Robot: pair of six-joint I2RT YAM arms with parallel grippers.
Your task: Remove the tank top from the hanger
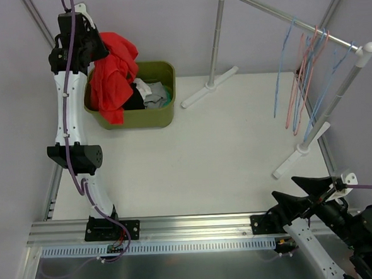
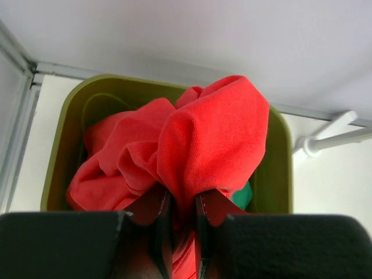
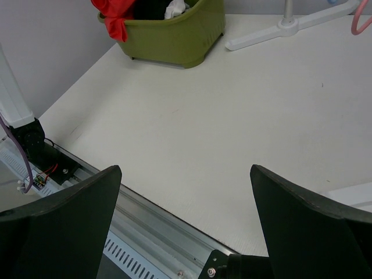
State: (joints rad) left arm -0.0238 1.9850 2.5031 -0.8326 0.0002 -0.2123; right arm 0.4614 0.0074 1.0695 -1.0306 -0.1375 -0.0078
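Observation:
A red tank top [image 1: 113, 71] hangs from my left gripper [image 1: 98, 47] over the olive-green bin [image 1: 165, 115] at the back left. In the left wrist view the gripper [image 2: 180, 200] is shut on a fold of the red tank top [image 2: 203, 136], and the cloth drapes down into the bin [image 2: 70, 116]. Several coloured hangers [image 1: 308, 75], blue and pink, hang bare on the rack rail at the back right. My right gripper [image 1: 296, 193] is open and empty, raised at the near right edge; it also shows in the right wrist view [image 3: 186, 186].
The bin holds other clothes, white, black and green [image 1: 150, 94]. The white clothes rack [image 1: 303, 146] stands at the right with feet on the table. A second foot of the rack [image 1: 208, 87] lies next to the bin. The metal rail [image 1: 197, 224] runs along the near edge.

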